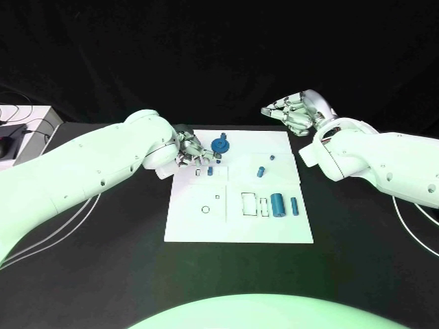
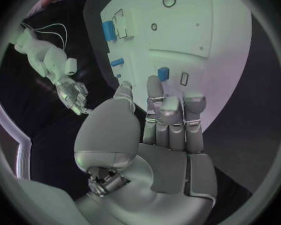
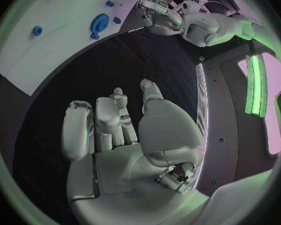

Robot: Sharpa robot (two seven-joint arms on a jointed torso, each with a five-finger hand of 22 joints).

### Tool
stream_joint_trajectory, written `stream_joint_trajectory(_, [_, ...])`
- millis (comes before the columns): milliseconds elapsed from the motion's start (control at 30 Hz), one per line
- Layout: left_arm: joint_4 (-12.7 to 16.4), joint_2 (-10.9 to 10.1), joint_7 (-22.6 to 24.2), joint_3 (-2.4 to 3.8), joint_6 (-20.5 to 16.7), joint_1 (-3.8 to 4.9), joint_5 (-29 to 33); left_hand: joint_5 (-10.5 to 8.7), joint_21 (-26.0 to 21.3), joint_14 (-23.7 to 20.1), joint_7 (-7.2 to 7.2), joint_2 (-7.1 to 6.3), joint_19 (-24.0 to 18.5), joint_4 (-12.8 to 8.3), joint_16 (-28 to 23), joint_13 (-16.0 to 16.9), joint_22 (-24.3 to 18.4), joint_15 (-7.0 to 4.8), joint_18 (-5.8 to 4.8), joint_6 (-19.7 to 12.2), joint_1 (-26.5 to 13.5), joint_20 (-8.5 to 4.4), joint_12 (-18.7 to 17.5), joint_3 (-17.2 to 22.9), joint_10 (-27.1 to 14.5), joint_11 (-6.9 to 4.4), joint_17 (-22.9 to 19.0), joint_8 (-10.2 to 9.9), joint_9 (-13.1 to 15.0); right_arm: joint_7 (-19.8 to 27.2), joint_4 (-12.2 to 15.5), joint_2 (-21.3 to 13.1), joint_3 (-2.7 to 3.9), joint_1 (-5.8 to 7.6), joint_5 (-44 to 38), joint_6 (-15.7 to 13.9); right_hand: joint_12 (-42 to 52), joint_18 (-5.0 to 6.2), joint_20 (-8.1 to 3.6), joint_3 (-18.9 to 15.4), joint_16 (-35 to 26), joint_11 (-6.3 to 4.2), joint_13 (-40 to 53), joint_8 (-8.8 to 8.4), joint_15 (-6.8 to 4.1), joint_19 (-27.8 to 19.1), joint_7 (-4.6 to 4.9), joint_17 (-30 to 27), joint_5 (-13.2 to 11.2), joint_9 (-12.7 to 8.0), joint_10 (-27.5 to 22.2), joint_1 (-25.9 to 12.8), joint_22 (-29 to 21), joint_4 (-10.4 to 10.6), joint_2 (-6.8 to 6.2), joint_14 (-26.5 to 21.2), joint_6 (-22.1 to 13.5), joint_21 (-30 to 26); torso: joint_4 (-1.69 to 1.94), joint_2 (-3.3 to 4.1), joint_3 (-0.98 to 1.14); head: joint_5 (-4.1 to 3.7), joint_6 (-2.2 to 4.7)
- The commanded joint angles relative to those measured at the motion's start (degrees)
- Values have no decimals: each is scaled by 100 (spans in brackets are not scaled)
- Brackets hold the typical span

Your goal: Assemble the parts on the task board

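The white task board (image 1: 239, 223) lies in the middle of the black table. A blue gear-like part (image 1: 221, 144) stands near its far edge, and two blue cylinders (image 1: 278, 204) lie at its right side. Small blue pieces (image 1: 261, 171) sit around the middle. My left hand (image 1: 193, 153) hovers over the board's far left corner, just left of the gear. Its fingers (image 2: 172, 112) are stretched out and hold nothing, with a small blue part (image 2: 163, 73) just past the fingertips. My right hand (image 1: 293, 112) is raised beyond the board's far right corner, its fingers (image 3: 106, 117) half bent and empty.
A computer mouse (image 1: 2, 146) and cables lie on a pale surface at the far left. Dark table surrounds the board on all sides. Outlined slots (image 1: 250, 204) mark the board's nearer half.
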Motion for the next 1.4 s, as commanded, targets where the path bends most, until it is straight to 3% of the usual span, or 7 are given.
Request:
stream_joint_trajectory(33, [-16, -35, 111, 59, -293, 5, 235, -32, -77, -60, 37, -46, -17, 70, 4, 13, -26, 8, 112, -8, 44, 41, 54, -6, -74, 19, -115, 37, -270, 60, -1, -8, 3, -3, -11, 53, -34, 25, 1, 10, -34, -18, -5, -20, 24, 483, 15, -2, 32, -5, -15, -14, 1102, -38, 43, -9, 2, -20, -3, 5, 2, 3, 38])
stream_joint_trajectory(300, [-290, -65, 332, 151, -303, 38, 224, 54, -1435, -1037, 428, 151, -937, -394, -999, -502, -1003, 357, 268, -764, 537, 400, -820, 170, -1023, 424, -1141, -292, -868, 64, -6, -30, 3, -4, -22, 45, -38, 25, 2, 19, -34, -18, -9, -20, 25, 483, 17, 1, 38, -7, -16, 1, 1102, -51, 55, -7, 0, -21, -6, 22, -4, -1, 119])
stream_joint_trajectory(367, [-401, -50, 438, 164, -349, 52, 223, 65, -1699, -993, 446, 180, -797, -410, -1037, -1143, -1190, 400, 422, -828, 563, 579, -1605, 151, -644, 480, -1524, -240, -1900, 65, 1, -39, 3, -4, -25, 44, -39, 26, 2, 18, -34, -17, -10, -24, 25, 483, 19, 1, 37, -9, -17, 0, 1101, -53, 54, -8, -5, -24, -7, 26, -5, 3, 137])
stream_joint_trajectory(500, [-703, 20, 714, 177, -552, 103, 59, 59, -1734, -1075, 412, 156, -750, -370, -886, -1277, -1114, 404, 423, -870, 547, 564, -1729, 184, -799, 482, -1788, -85, -2660, 65, 16, -54, 3, -3, -36, 41, -40, 26, 2, 18, -35, -16, -11, -25, 26, 483, 20, 0, 37, -10, -17, 0, 1101, -54, 54, -8, -8, -26, -13, 35, -5, 36, 229])
stream_joint_trajectory(733, [-1186, 177, 854, 182, -577, 199, -196, 52, -1278, -676, 513, 8, -507, -88, -439, -941, -727, 355, 539, -759, 344, 482, -1344, 171, -673, 457, -1611, 282, -2745, 63, 46, -73, 4, 0, -44, 36, -40, 26, 2, 18, -35, -16, -11, -25, 26, 483, 20, 0, 37, -10, -17, 0, 1101, -54, 54, -8, -8, -26, -33, 76, -15, 99, 331])
stream_joint_trajectory(900, [-1445, 301, 757, 183, -379, 284, -267, 56, -668, -446, 473, -1, -234, 24, -302, -325, -185, 309, 563, -1001, 319, 487, -859, 163, -803, 399, -1169, 786, -2297, 59, 69, -87, 4, 4, -56, 25, -39, 26, 2, 19, -35, -16, -11, -26, 26, 483, 20, 0, 38, -12, -15, 0, 1101, -57, 55, -8, -7, -25, -60, 127, -28, 136, 393])
stream_joint_trajectory(1400, [-2251, 767, 629, 176, 227, 379, -380, 60, -353, -285, 460, 112, -109, -43, -183, 104, 133, 285, 495, -1028, 270, 451, -467, 166, -914, 380, -697, 796, -2279, 66, 136, -90, 12, 30, -97, -13, -39, 25, 3, 21, -36, -17, -13, -29, 26, 484, 20, -1, 43, -17, -10, 1, 1102, -66, 59, -6, -6, -21, -94, 257, -66, 201, 483])
